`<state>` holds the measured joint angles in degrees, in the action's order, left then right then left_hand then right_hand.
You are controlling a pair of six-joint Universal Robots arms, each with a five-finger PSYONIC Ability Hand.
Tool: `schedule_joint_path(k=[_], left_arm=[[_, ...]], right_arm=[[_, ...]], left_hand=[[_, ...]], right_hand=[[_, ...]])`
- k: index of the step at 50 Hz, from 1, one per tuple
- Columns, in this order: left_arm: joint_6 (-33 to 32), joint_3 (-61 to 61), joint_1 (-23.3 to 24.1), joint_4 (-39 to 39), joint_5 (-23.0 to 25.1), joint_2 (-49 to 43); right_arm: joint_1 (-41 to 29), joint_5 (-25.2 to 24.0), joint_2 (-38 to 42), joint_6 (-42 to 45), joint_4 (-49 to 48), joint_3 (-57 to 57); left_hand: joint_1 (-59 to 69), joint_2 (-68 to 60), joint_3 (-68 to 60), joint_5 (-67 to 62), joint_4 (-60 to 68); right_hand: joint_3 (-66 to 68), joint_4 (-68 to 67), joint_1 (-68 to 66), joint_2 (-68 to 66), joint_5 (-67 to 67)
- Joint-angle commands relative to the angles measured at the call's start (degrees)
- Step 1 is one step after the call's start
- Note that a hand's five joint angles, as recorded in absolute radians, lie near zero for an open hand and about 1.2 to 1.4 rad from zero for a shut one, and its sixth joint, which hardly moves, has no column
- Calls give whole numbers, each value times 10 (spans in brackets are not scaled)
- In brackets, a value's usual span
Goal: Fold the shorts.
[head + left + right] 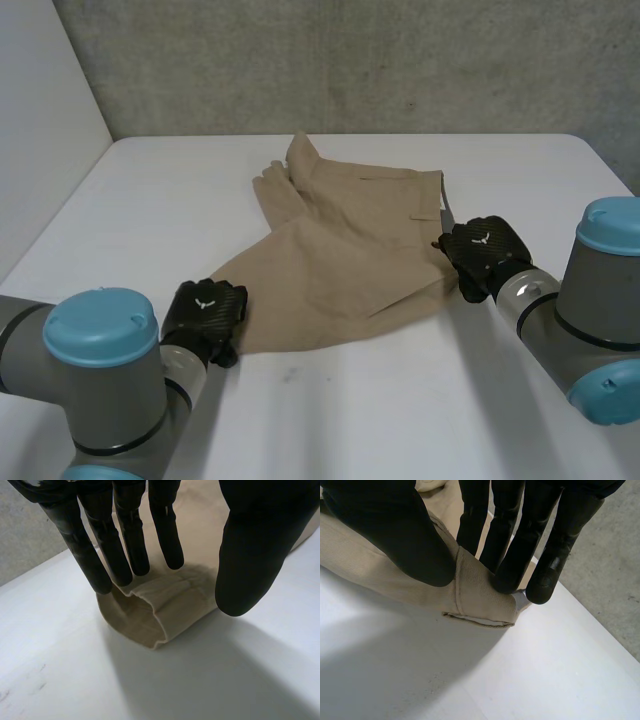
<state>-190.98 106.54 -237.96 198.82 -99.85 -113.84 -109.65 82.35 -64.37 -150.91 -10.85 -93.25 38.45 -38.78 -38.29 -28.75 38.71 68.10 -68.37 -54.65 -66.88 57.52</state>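
Tan shorts [340, 250] lie mostly flat in the middle of the white table [400, 400], with one leg crumpled at the far side. My left hand [205, 310] is at the near left leg hem. In the left wrist view that hem [150, 615] bulges up in a loop, squeezed between the fingers [125, 545] and the thumb [255, 555]. My right hand [480, 250] is at the right corner of the waistband. There the thumb [395, 530] and fingers [520, 540] pinch the waistband corner [480, 595] just off the table.
A grey wall [400, 60] rises behind the table's far edge and a white panel [40, 120] stands along its left side. Bare tabletop lies in front of the shorts, between my two arms.
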Motion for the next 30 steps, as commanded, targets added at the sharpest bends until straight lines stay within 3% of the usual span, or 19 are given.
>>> schedule_joint_path(k=[1, 18, 24, 30], left_arm=[[-3, -6, -11, 21, 1, -13], [-6, -28, -25, 24, 2, -48], [-35, -27, -31, 26, 2, -46], [-45, -25, -34, 30, 0, 7]], right_arm=[[0, 0, 0, 0, -1, -2], [0, 0, 0, 0, -2, -2], [0, 1, 0, 0, -2, -2], [1, 1, -3, 1, -1, -1]], left_hand=[[93, -89, -94, -90, 90], [200, -197, -202, -197, 198], [415, -412, -416, -412, 412], [415, -412, -417, -412, 413]], right_hand=[[119, -116, -254, -131, 125], [119, -116, -254, -131, 125], [119, -116, -254, -131, 125], [119, -116, -254, -131, 125]])
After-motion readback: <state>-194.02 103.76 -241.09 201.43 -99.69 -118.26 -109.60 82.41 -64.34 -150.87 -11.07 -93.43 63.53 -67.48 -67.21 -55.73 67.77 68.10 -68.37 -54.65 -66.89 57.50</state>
